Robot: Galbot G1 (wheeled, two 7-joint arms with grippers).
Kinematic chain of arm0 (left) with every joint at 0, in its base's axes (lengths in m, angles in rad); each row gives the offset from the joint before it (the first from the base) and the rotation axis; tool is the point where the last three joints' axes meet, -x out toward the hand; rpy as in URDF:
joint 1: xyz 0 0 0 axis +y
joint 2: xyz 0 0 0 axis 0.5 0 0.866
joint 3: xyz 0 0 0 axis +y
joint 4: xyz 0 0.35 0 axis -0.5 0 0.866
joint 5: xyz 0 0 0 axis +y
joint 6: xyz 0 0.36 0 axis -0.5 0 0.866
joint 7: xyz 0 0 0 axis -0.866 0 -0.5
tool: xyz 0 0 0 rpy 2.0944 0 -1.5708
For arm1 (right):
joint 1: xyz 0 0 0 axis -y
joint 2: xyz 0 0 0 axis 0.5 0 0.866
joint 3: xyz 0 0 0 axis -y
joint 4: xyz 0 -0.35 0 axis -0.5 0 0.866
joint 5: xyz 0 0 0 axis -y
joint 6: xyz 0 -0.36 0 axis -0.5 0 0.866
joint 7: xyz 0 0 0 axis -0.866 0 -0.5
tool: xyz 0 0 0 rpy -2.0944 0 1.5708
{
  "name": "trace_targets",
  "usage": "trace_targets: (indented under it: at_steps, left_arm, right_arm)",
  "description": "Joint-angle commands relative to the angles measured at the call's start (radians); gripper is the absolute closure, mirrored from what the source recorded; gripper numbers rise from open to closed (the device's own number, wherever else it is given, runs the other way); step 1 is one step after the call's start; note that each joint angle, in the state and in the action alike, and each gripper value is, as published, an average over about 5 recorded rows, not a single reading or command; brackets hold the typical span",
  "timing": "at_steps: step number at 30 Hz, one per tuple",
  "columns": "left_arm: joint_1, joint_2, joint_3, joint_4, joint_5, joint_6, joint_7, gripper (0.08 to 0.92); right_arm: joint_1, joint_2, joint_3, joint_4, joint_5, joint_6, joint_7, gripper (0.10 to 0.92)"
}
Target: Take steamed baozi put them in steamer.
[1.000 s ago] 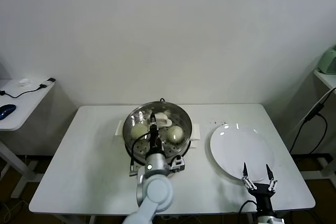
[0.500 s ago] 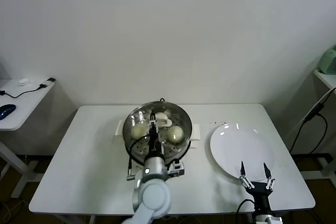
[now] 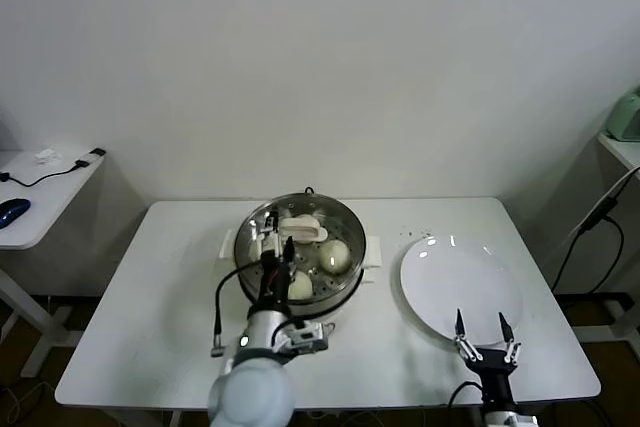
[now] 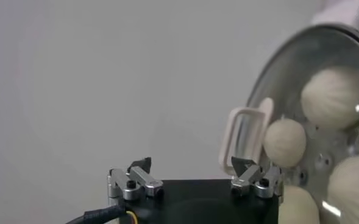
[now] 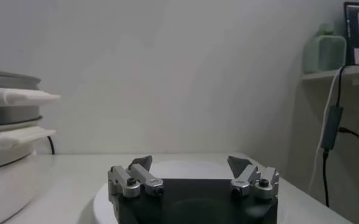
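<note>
Baozi (image 3: pixel 336 255) sit inside the steamer (image 3: pixel 300 253) on my white table (image 3: pixel 160 327), beyond the left gripper (image 4: pixel 192 176), jaws spread, empty. My right gripper (image 3: pixel 483 330) hovers spread at the plate (image 3: pixel 460 282) edge, white wall behind.

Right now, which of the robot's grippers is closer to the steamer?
The left. The left gripper hangs open over the steamer, above the baozi inside. The right gripper is open too, off at the near edge of the plate.

A white table (image 3: pixel 150 327) is seen carrying the steamer (image 3: pixel 345 237) and, well apart, a white plate (image 3: pixel 462 287).
</note>
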Motion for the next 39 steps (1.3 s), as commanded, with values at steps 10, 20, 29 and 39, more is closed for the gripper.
trace_targets:
  at_steps: [10,20,29,39]
  left_arm:
    - [0.194,0.05,-0.593,-0.073,-1.332,-0.422,-0.261,0.177]
    - [0.317,0.16,-0.737,0.186,-1.701,-0.71,-0.245,0.177]
    - [0.327,0.151,-0.666,0.33,-1.659,-0.778,-0.17,0.177]
    - [0.344,0.132,-0.624,0.326,-1.605,-0.786,-0.143,0.177]
  right_arm:
    - [-0.016,-0.022,-0.002,0.053,0.015,-0.04,-0.037,0.203]
    - [-0.013,-0.018,-0.002,0.037,0.035,-0.052,-0.038,0.203]
    - [-0.01,-0.021,-0.004,0.025,0.051,-0.06,-0.044,0.203]
    - [-0.004,-0.022,-0.009,0.021,0.05,-0.072,-0.046,0.203]
